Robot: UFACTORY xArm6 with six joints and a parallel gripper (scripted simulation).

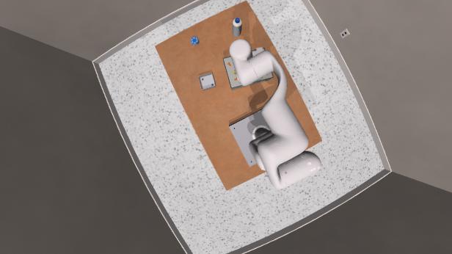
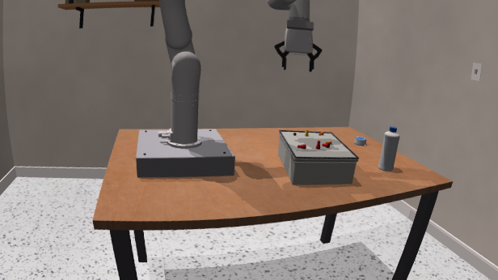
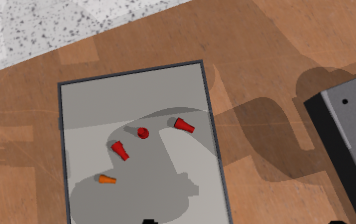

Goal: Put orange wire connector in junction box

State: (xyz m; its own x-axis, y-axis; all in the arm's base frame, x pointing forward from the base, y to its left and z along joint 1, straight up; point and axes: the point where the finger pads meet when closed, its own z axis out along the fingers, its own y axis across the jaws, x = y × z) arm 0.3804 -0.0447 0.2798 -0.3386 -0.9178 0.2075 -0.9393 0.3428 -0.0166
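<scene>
Looking down from the top: arm (image 1: 282,117) reached over the case (image 1: 232,81), junction box (image 1: 207,81) well apart on the table (image 1: 191,66). From the exterior: gripper (image 2: 297,65) hung high above the lid (image 2: 343,151), fingers spread wide, holding nothing. From the wrist: orange connector (image 3: 106,179) lay on the lid beside three red connectors (image 3: 120,150).

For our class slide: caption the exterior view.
Open gripper hangs high above the tool case's lid.
</scene>
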